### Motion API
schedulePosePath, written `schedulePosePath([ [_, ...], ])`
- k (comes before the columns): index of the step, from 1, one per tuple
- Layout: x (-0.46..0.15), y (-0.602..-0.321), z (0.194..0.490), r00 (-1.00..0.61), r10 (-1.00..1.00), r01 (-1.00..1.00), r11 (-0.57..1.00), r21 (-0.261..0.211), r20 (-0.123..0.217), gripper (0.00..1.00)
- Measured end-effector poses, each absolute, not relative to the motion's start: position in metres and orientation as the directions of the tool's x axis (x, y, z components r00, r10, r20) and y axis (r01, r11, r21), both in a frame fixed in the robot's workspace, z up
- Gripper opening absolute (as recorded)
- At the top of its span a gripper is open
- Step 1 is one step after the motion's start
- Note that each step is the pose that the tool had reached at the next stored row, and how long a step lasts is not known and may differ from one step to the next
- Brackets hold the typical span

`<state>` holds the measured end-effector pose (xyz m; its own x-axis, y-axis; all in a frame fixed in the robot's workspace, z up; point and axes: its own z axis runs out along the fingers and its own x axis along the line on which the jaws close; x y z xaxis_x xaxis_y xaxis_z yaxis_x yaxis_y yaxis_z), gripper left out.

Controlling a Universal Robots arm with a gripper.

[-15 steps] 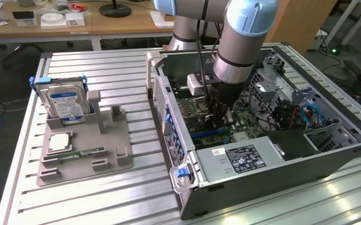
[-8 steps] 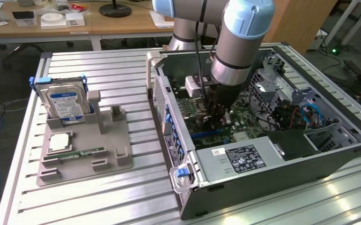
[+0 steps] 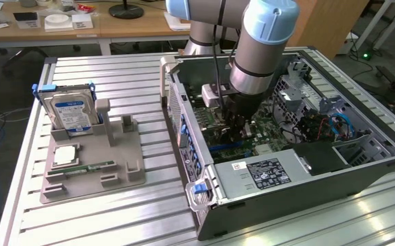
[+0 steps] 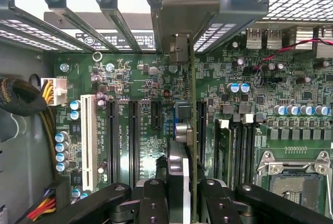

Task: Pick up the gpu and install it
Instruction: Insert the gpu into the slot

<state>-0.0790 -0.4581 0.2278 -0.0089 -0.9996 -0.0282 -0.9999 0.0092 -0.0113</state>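
Inside the case point(image 3: 361, 169), the gripper point(image 4: 179, 193) clamps the gpu point(image 4: 191, 130) edge-on, bracket point(image 4: 179, 49) ahead toward the rear slots, so it stands over the motherboard point(image 4: 140, 130) slot beneath.

This is a robotics lab or electronics workbench. A Universal Robots arm point(image 3: 255, 56) reaches into an open desktop computer case point(image 3: 361, 169) lying on a slatted aluminium table point(image 3: 115, 215). Beside the arm, well apart from its end, a grey fixture point(image 3: 91, 171) holds a hard drive point(image 3: 70, 113). Beyond the arm stand wooden desks point(image 3: 115, 28) with cluttered papers and floor cables.
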Motion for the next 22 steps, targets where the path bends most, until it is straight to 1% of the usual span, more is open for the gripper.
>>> schedulePosePath([
  [22, -0.0791, -0.4596, 0.2248, -0.015, -0.999, -1.0, 0.015, -0.011, -0.028, 0.28],
])
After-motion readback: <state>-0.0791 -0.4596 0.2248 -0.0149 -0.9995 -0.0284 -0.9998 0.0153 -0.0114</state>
